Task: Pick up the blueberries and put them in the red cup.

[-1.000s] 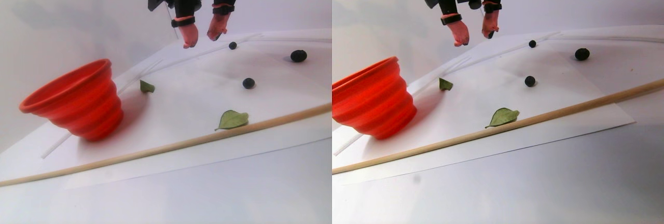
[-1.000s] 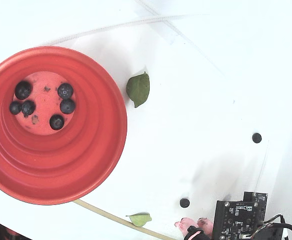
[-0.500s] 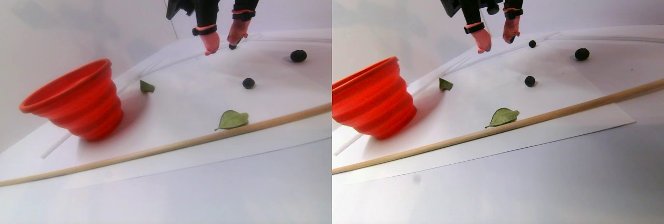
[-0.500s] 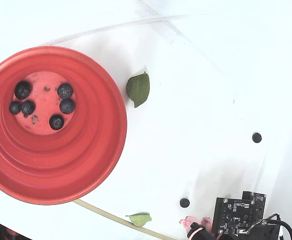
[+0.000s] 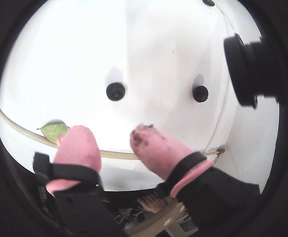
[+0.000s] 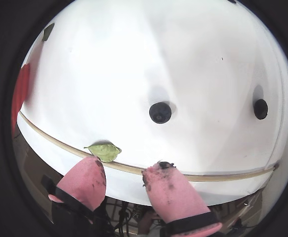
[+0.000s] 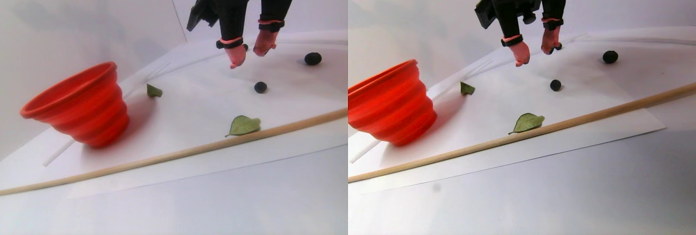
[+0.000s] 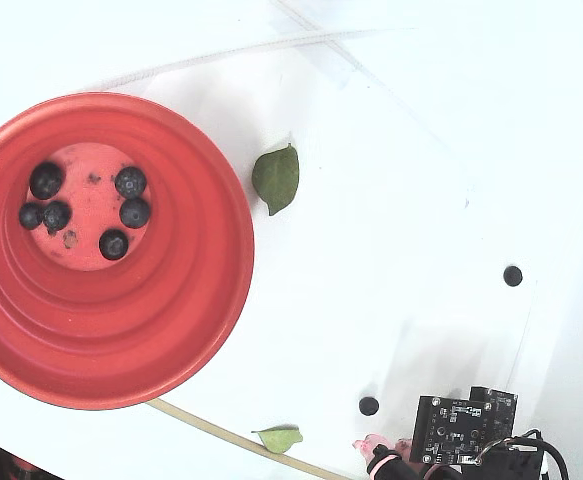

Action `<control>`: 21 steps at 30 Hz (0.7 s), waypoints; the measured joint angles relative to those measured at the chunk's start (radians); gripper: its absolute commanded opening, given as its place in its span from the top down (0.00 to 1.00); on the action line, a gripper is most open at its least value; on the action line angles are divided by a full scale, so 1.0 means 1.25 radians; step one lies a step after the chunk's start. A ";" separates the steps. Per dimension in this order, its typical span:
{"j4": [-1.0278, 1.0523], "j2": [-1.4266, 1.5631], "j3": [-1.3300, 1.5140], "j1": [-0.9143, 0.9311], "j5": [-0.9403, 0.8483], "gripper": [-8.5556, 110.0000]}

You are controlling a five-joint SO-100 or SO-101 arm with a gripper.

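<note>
My gripper [image 7: 248,57] hangs open and empty above the back of the white sheet, its pink fingertips [image 5: 77,140] stained dark. In a wrist view one loose blueberry [image 5: 115,91] lies ahead of the gap between the fingers and another blueberry [image 5: 200,93] sits to its right. The stereo pair view shows a blueberry [image 7: 260,87] in front of the gripper and a bigger one [image 7: 312,59] to the right. The red cup [image 7: 76,107] stands at the left. From the fixed view, several blueberries [image 8: 121,210] lie on the cup's bottom, and the gripper [image 8: 388,445] is at the lower edge.
A long wooden stick [image 7: 163,156] runs across the front of the white paper [image 7: 185,115]. One green leaf [image 7: 243,125] lies against the stick, a larger leaf [image 7: 154,90] near the cup. A pale thin tube [image 7: 136,85] runs behind the cup.
In the stereo pair view the gripper has travelled right and down toward the loose blueberries, staying open. The berries, leaves and cup have not moved.
</note>
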 measured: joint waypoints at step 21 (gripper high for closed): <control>-0.175 -0.220 -0.031 0.020 0.007 0.79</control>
